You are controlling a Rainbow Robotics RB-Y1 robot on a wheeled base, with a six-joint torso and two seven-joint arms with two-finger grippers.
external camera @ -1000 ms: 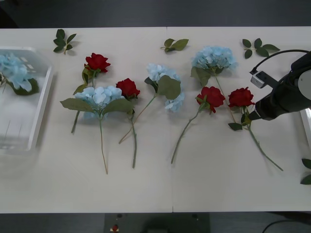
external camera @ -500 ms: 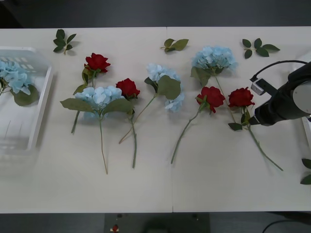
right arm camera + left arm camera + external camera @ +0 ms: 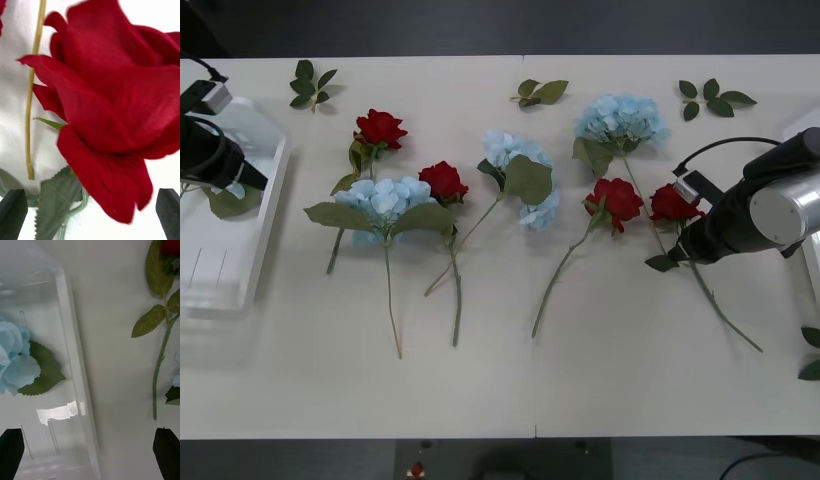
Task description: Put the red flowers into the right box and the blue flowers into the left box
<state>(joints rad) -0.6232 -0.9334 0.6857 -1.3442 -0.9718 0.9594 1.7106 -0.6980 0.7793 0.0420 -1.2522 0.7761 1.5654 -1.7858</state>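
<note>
Right hand (image 3: 677, 252) is low over the bench (image 3: 610, 380), fingers (image 3: 13, 212) spread wide and holding nothing; in its wrist view the rightmost rose (image 3: 674, 201) sits between them, head close to the lens, stem and a leaf running down the gap. In the front view the hand is at about 6 o'clock of that head, on the upper stem. Judgement: step in hand is the grasp. Close on the stem just below the head, not on the petals; keep the leaf out of the pinch if possible, and lift straight up so the long stem clears the neighbouring rose (image 3: 614, 200) at 9 o'clock. Right box (image 3: 812, 262) lies at 3 o'clock, only its edge in frame. Left hand (image 3: 252, 178), also open and empty, hangs over the left box (image 3: 268, 215), where one blue flower (image 3: 17, 360) already lies.
</note>
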